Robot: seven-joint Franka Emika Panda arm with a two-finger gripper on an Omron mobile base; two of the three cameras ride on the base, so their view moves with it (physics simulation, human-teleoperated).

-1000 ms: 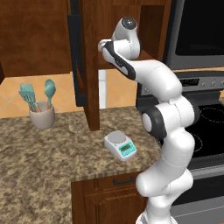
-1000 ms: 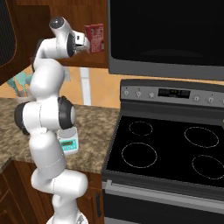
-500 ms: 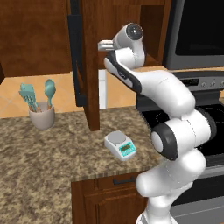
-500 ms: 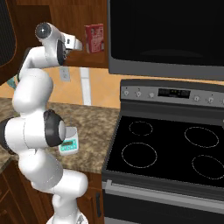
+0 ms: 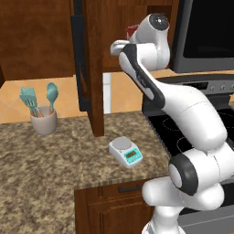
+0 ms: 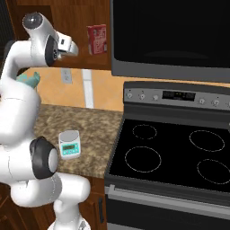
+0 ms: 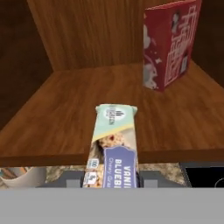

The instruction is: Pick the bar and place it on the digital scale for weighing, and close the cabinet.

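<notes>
The bar point(image 7: 113, 131), pale with green and purple print, sticks out from between my fingertips point(image 7: 151, 178), its far end over the front edge of the wooden cabinet shelf point(image 7: 52, 127). My gripper point(image 7: 111, 179) is shut on it. In the base views the hand point(image 5: 119, 46) point(image 6: 71, 47) hangs just in front of the open cabinet. The cabinet door point(image 5: 93, 68) stands swung out, edge-on, with its black bar handle point(image 5: 80, 59) facing left. The digital scale point(image 5: 125, 151) point(image 6: 69, 144) lies bare on the granite counter, below the hand.
A tall red box point(image 7: 168, 43) point(image 6: 97, 39) stands on the shelf to the right of the bar. A cup of teal utensils point(image 5: 43, 119) stands at the counter's left. The stove point(image 6: 170, 152) and the dark microwave point(image 6: 170, 36) lie to the right.
The hand has drawn back from the red box and out of the cabinet, and the arm's elbow has swung out to the side. Scale and door have stayed put.
</notes>
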